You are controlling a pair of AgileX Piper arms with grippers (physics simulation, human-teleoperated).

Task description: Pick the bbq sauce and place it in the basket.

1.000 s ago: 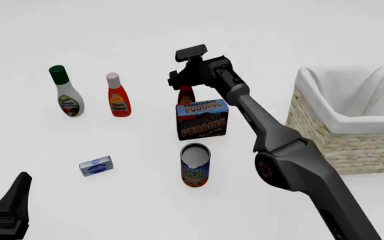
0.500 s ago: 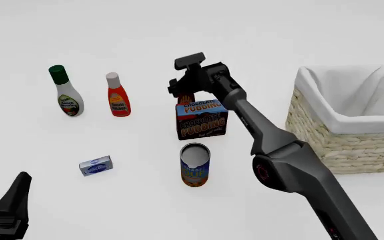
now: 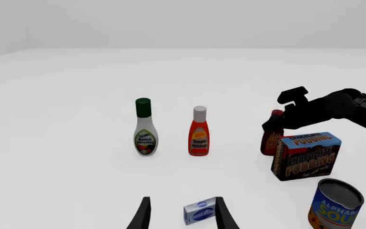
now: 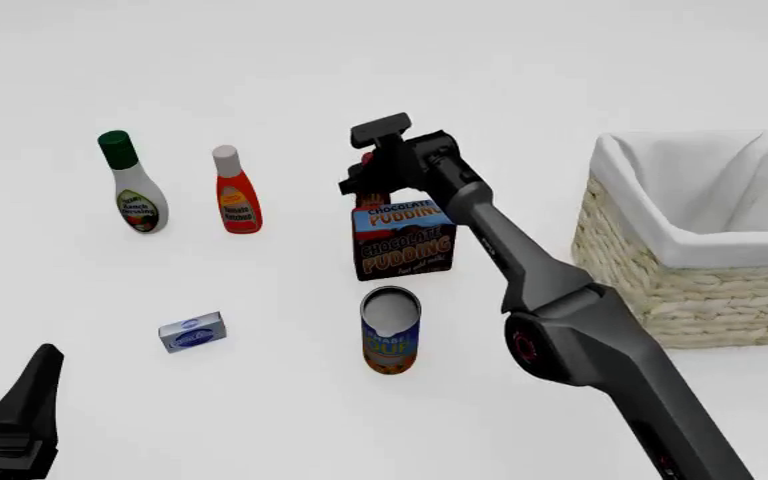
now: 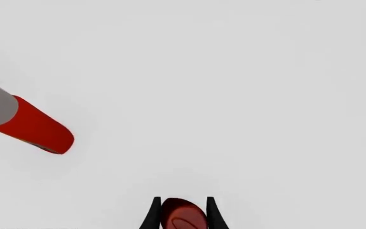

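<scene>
My right pincer [image 5: 181, 215] sits directly over the bbq sauce [image 5: 183, 217], its two fingers [image 5: 151, 217] straddling the red cap, one on each side. In the right wrist view the fingers are close against the cap, but I cannot tell whether they are pressing it or just beside it. From the front the same pincer [image 4: 373, 165] hangs over the bottle top, well forward on the desk [image 4: 291, 60].

The relation that matters is vertical: the bbq sauce stands upright, long axis pointing up into the pincer, so I judge the grasp to be a straight squeeze on the cap or neck, then a lift. The right arm is plainly the nearer one; my left pincer [image 3: 179, 214] is low at the near edge, fingers apart, with only a small blue-and-white packet [image 3: 199, 211] ahead of it. The basket [image 4: 664, 270] lies off to the right, nearer me than the bottle.

From the front, the chocolate pudding box [image 4: 404, 238] just in front and my own wrist cover most of the bottle. The left wrist view shows its body [image 3: 271, 138] beside the box, label unreadable. The ketchup bottle [image 4: 235, 192] stands well apart.
</scene>
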